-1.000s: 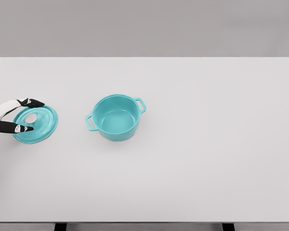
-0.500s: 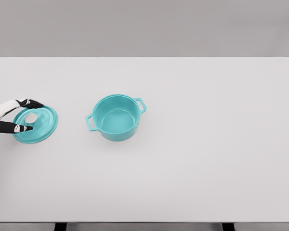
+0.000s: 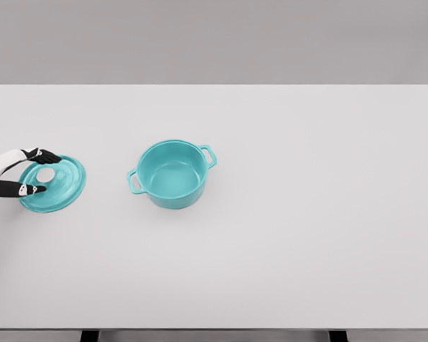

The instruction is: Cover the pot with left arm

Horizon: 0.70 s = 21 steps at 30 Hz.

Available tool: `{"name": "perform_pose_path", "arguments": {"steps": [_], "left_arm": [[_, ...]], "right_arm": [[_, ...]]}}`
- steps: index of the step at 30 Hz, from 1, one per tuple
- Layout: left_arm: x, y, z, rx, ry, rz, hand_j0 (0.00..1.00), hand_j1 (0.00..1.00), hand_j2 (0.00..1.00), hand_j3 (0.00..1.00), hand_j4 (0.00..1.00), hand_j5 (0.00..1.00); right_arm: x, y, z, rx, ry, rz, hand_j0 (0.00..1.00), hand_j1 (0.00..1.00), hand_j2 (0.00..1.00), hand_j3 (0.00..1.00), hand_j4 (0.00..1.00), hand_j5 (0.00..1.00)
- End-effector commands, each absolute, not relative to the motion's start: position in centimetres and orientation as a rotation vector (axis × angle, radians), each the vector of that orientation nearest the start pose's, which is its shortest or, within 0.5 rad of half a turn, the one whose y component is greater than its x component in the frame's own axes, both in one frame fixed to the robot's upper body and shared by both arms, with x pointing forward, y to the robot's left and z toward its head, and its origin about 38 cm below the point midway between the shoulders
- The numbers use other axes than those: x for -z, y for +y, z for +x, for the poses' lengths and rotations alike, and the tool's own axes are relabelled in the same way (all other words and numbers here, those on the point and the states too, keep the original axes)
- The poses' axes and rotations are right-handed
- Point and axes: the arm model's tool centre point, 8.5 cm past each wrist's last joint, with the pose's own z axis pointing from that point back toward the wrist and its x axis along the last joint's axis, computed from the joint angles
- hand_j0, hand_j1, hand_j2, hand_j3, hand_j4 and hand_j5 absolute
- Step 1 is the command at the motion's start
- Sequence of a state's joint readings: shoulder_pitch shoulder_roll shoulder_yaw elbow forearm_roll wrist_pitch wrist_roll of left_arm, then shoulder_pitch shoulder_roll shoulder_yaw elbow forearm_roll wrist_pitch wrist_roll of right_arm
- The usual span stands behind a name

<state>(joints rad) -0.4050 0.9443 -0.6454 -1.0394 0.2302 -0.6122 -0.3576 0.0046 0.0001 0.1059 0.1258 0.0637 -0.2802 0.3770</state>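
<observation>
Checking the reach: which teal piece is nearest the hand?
The lid, flat at the table's left; the left hand straddles its edge. The pot sits apart.

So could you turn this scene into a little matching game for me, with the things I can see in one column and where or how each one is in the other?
Things:
1. pot
2. lid
3. left hand
4. table

Descriptions:
A. white surface that everything rests on
B. comes in at the left edge, two fingers spread around the lid's left side
C. open and uncovered, near the middle of the table, with two side handles
D. lies flat on the table, left of the pot, apart from it

Pairs: 1-C, 2-D, 3-B, 4-A
</observation>
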Motion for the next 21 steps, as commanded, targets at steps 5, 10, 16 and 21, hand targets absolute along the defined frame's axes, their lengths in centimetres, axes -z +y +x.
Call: {"name": "perform_pose_path", "arguments": {"steps": [5,10,16,21], "left_arm": [[-11.56,46.27,39.07,1.215,-1.365,0.173,0.65,0.65,0.65,0.65,0.65,0.65],[-11.31,46.19,38.95,1.216,-1.359,0.168,0.59,0.59,0.59,0.59,0.59,0.59],[-11.13,46.12,38.91,1.216,-1.357,0.165,0.55,0.55,0.55,0.55,0.55,0.55],[-11.1,45.82,38.89,1.222,-1.359,0.156,0.49,0.49,0.49,0.49,0.49,0.49]], "right_arm": [[25.28,-23.97,-2.3,-0.199,-0.107,0.31,1.0,1.0,1.0,1.0,1.0,1.0],[25.28,-23.97,-2.4,-0.199,-0.106,0.311,1.0,1.0,1.0,1.0,1.0,1.0],[25.28,-23.97,-2.3,-0.199,-0.107,0.31,1.0,1.0,1.0,1.0,1.0,1.0],[25.28,-23.97,-2.3,-0.199,-0.107,0.31,1.0,1.0,1.0,1.0,1.0,1.0]]}}
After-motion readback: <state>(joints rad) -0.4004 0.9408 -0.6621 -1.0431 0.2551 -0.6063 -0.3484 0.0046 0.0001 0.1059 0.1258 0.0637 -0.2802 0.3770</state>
